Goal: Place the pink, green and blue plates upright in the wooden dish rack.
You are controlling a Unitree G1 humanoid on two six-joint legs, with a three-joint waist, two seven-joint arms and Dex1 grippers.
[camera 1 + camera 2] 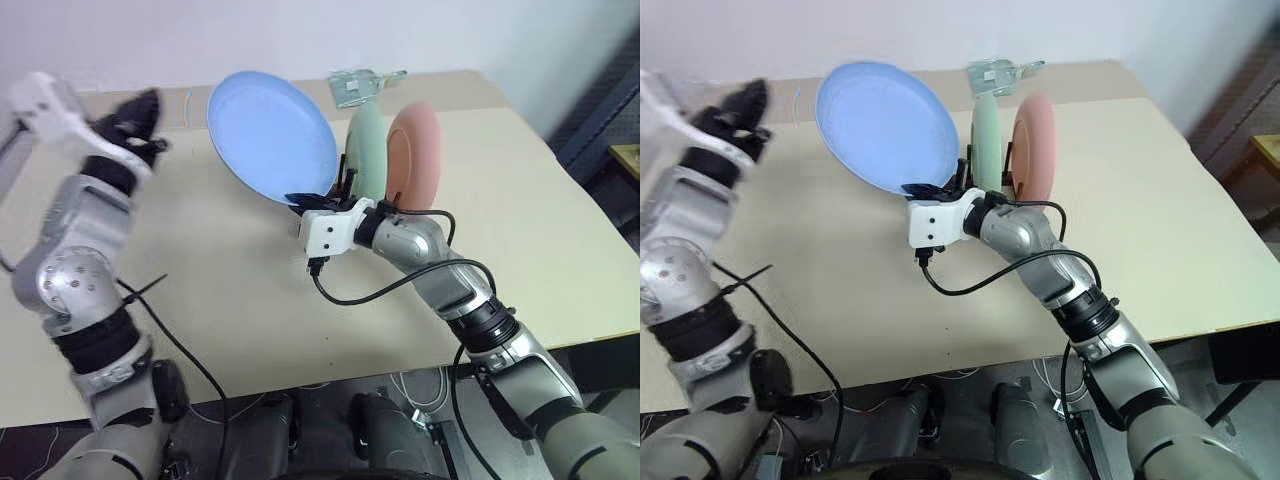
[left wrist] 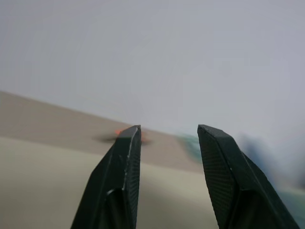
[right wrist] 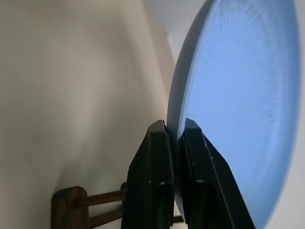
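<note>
My right gripper (image 1: 310, 198) is shut on the lower rim of the light blue plate (image 1: 270, 135), which stands tilted above the table, just left of the rack. In the right wrist view both fingers (image 3: 155, 157) pinch the plate's edge, with the dark wooden dish rack (image 3: 71, 205) below. The pale green plate (image 1: 368, 150) and the pink plate (image 1: 420, 155) stand upright side by side in the rack, right of the blue one. My left gripper (image 1: 140, 115) is raised at the far left, apart from the plates, open with nothing between its fingers (image 2: 126, 162).
The beige table (image 1: 250, 300) stretches left and in front of the rack. A small metal and clear object (image 1: 360, 82) lies at the table's back edge behind the plates. A black cable (image 1: 370, 290) loops under my right wrist.
</note>
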